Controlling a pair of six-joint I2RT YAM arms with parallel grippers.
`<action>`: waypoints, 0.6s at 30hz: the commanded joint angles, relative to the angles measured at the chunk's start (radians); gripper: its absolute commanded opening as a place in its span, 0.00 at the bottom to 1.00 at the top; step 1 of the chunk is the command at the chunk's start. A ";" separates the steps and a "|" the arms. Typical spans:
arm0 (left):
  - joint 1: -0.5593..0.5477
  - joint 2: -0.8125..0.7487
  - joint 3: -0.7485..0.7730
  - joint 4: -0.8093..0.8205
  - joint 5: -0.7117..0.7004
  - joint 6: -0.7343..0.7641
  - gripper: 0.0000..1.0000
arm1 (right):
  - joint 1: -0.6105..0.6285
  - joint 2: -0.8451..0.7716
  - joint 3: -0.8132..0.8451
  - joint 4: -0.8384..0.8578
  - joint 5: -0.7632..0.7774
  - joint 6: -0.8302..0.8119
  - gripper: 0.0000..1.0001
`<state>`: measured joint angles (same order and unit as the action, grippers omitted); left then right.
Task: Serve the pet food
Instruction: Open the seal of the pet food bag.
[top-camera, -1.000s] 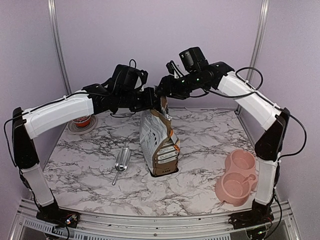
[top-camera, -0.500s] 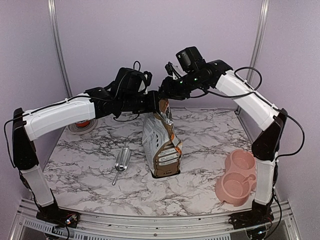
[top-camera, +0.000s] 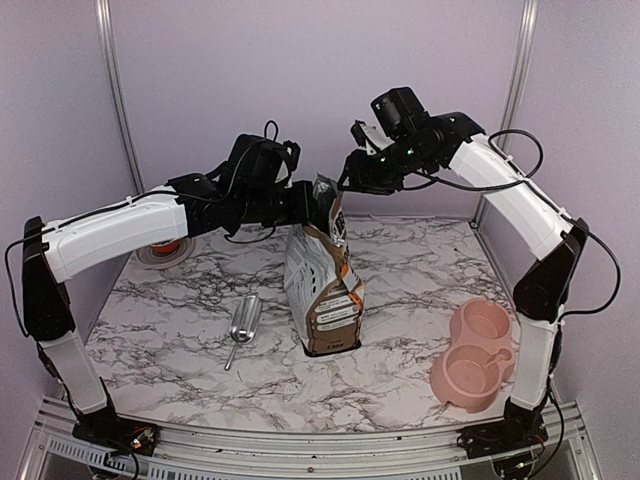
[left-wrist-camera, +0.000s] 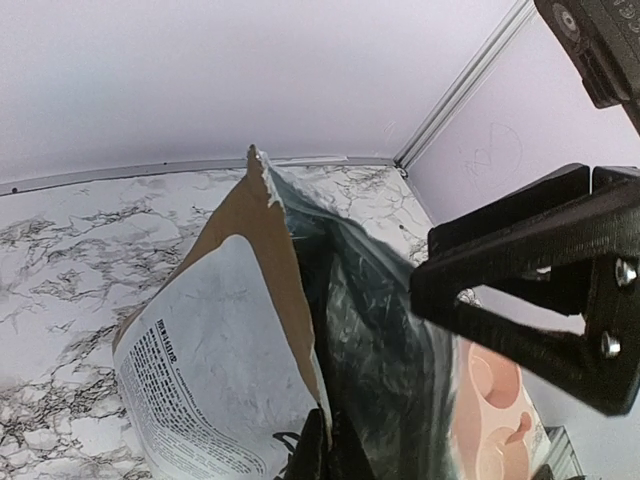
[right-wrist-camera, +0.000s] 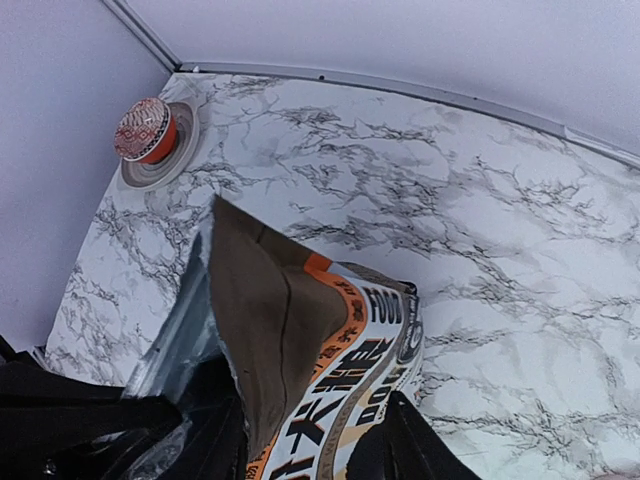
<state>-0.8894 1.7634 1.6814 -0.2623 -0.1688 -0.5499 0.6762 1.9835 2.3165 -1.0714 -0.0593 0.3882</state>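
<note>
Left gripper (top-camera: 308, 206) is pinched tight on the torn top edge of the pet food bag (top-camera: 322, 290), which stands upright mid-worktop (top-camera: 180, 350) with its mouth gaping. Right gripper (top-camera: 350, 176), fingers spread, hangs just beside the bag's top, seemingly clear of it. The kibble is hidden inside.

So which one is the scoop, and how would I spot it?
Find the tall paper bag standing in the middle. Lying flat on the marble table just left of it is the scoop. It is the only shiny metal thing, unlike the pink double bowl far right.
</note>
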 joint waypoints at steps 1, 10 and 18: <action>-0.013 -0.099 0.020 0.102 -0.033 0.014 0.00 | -0.027 -0.045 -0.028 -0.076 0.055 -0.029 0.46; -0.013 -0.086 0.030 0.090 -0.054 0.017 0.00 | -0.055 -0.103 -0.118 -0.053 0.052 -0.062 0.47; -0.012 -0.098 0.026 0.078 -0.078 0.049 0.00 | -0.091 -0.144 -0.157 -0.078 0.077 -0.089 0.46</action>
<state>-0.8940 1.7584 1.6798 -0.2676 -0.1974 -0.5388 0.6205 1.8893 2.1765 -1.0897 -0.0429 0.3275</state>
